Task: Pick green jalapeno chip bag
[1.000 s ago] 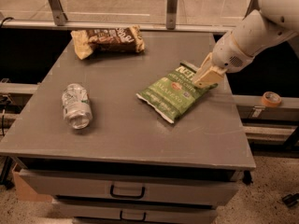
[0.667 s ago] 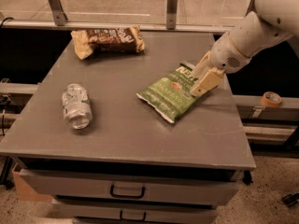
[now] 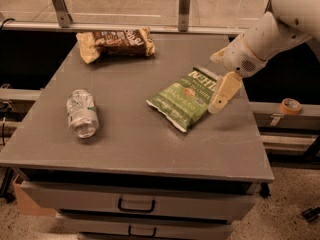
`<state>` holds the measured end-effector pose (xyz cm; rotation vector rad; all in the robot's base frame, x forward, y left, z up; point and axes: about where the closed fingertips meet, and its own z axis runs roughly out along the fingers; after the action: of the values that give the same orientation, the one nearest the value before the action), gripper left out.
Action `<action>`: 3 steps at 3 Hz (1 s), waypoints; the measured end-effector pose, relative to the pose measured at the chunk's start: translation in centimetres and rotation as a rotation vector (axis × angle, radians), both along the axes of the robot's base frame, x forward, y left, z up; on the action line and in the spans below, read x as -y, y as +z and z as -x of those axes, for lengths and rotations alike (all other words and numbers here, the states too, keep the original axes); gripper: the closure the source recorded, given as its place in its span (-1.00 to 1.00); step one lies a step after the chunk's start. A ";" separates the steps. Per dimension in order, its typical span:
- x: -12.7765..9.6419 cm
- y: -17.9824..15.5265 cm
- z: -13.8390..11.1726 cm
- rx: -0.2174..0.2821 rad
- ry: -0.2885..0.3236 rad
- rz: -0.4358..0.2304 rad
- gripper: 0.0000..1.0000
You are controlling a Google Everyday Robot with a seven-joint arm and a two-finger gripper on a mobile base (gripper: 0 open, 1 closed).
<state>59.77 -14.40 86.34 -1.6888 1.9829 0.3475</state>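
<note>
The green jalapeno chip bag [image 3: 186, 98] lies flat on the grey table [image 3: 135, 144], right of centre, with white lettering near its upper right corner. My gripper [image 3: 215, 83] comes in from the right on the white arm and sits at the bag's upper right edge. It is open. One cream finger [image 3: 223, 90] points down along the bag's right side, and the other finger [image 3: 218, 57] is just beyond the bag's top corner. Nothing is held.
A brown-and-tan snack bag [image 3: 116, 42] lies at the far left of the table. A crushed silver drink can [image 3: 82, 113] lies on its side at the left. A tape roll [image 3: 290, 106] sits on a ledge at the right. Drawers [image 3: 136, 204] are below the table.
The gripper has opened wider at the bag's right edge. The green bag, the can and the brown bag have not moved.
</note>
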 end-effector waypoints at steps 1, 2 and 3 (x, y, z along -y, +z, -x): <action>-0.5 -1.4 0.2 -0.026 -0.019 -0.036 -1.00; -1.2 -3.3 0.2 -0.056 -0.042 -0.072 -0.66; -1.6 -3.6 0.1 -0.060 -0.048 -0.094 -0.21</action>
<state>59.67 -12.84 82.79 -1.5873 2.0136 0.4713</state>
